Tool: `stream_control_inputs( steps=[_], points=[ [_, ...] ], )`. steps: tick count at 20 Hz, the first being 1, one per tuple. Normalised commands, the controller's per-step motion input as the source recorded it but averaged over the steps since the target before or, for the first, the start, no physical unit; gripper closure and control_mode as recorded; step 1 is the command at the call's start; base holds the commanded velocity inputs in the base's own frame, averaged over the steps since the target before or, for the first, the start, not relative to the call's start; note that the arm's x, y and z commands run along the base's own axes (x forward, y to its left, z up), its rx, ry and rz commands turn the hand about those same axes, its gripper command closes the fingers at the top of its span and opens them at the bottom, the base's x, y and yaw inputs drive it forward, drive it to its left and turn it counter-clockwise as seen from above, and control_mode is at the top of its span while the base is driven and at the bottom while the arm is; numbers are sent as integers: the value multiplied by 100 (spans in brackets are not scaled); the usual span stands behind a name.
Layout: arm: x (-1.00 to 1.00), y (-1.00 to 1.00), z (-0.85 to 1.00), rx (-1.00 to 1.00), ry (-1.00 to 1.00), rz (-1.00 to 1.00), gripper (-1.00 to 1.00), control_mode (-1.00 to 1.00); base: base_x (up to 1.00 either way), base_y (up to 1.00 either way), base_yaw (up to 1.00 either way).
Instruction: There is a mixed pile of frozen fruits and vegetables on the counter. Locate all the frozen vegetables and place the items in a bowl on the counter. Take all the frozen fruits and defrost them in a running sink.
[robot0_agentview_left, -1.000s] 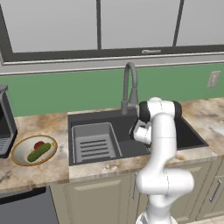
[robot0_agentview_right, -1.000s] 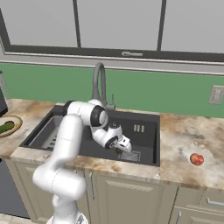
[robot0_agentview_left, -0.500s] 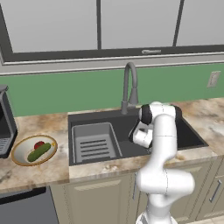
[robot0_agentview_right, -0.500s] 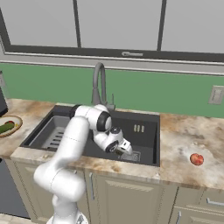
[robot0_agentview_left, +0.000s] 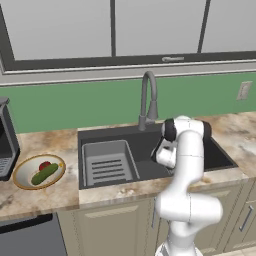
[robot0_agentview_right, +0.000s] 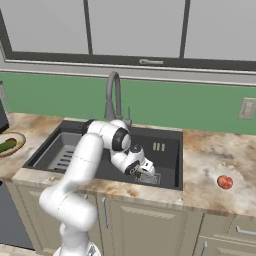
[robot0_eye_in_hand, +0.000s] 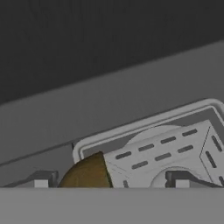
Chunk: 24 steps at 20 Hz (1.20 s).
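green-walled kitchen counter (robot0_agentview_left: 45, 192) with a dark sink (robot0_agentview_right: 167, 145); the white arm (robot0_agentview_right: 82, 165) bends down into it, gripper (robot0_agentview_right: 148, 175) open just above the drain (robot0_eye_in_hand: 164, 153), a brown fruit (robot0_eye_in_hand: 86, 173) between its fingertips.

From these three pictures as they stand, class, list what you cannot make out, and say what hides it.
- Brown item in the hand view: partly hidden by the gripper body, kind unclear.
- Gripper in the right base view: fingertips too small to read against the sink.
- Sink floor in the left base view: partly hidden behind the arm.
- Bowl contents: too small to name surely.
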Motion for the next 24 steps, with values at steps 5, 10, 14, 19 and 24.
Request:
stream_control_inputs(
  steps=[5,10,14,19,24],
  points=[
    [-4,-11,91,-6,9,1,-100,-100,0,0,0],
    [-18,-3,100,-3,6,5,-100,-100,0,0,0],
    [-21,-9,100,-1,4,8,-100,-100,0,0,0],
    [-27,-8,100,-2,6,10,-100,-100,0,0,0],
    [-42,-11,100,-1,6,7,-100,-100,0,0,0]
  ],
)
